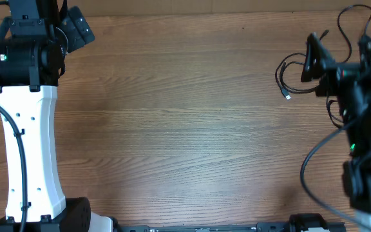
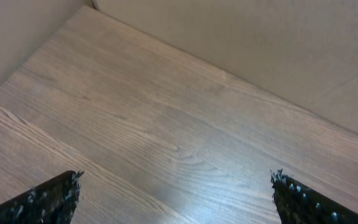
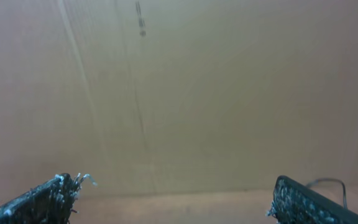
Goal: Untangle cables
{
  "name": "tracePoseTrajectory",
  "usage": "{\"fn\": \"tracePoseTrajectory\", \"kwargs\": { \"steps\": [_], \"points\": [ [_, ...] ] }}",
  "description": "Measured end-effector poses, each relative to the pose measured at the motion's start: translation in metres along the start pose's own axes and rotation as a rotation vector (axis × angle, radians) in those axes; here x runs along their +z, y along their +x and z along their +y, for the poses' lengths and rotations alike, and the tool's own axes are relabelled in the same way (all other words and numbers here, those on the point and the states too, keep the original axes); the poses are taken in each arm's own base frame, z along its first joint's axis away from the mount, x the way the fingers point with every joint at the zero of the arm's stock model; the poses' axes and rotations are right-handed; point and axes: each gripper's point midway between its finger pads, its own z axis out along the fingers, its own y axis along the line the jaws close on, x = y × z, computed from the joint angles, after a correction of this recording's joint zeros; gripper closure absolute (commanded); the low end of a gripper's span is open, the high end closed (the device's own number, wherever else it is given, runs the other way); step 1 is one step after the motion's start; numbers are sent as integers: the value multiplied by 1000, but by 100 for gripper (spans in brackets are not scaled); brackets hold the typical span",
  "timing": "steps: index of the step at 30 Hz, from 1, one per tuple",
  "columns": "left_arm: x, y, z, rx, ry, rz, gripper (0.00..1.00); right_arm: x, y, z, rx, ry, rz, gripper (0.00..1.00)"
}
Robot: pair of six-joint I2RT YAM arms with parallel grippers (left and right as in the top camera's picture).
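Thin black cables (image 1: 280, 77) lie in loose, seemingly tangled loops, partly hidden, near the right edge of the table (image 1: 185, 129).

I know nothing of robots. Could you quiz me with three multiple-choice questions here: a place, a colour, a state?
1. Where on the table do the cables lie? A) left edge B) centre C) right edge
2. What colour are the cables? A) white B) black C) red
3. How are the left fingers? A) shut on a cable B) shut, empty C) open, empty
Answers: 1 C, the overhead view shows them by the right edge. 2 B, thin black cords. 3 C, bare wood shows between the spread fingers.
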Motion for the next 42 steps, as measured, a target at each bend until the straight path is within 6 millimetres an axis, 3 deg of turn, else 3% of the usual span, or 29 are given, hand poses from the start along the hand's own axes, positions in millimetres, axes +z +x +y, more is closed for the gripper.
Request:
{"fn": "tracePoseTrajectory", "kwargs": {
  "steps": [3, 5, 9, 14, 17, 23, 35, 42],
  "points": [
    [0, 0, 0, 0, 0, 0, 0, -19, 34, -5, -1, -4, -34, 0],
    [0, 0, 0, 0, 0, 0, 0, -31, 74, -8, -1, -18, -13, 0],
    [0, 0, 0, 0, 0, 0, 0, -55, 124, -22, -1, -13, -1, 0],
    [0, 0, 0, 0, 0, 0, 0, -81, 149, -28, -43, -10, -60, 0],
    [0, 0, 0, 0, 0, 0, 0, -84, 164, -29, -94, -14, -64, 0],
    [0, 0, 0, 0, 0, 0, 1, -85, 197, -34, -132, -10, -43, 0],
    [0, 0, 0, 0, 0, 0, 0, -85, 228, -53, -143, 72, -27, 0],
    [0, 0, 0, 0, 0, 0, 0, -81, 254, -62, -251, 105, 28, 0]
  ]
}}
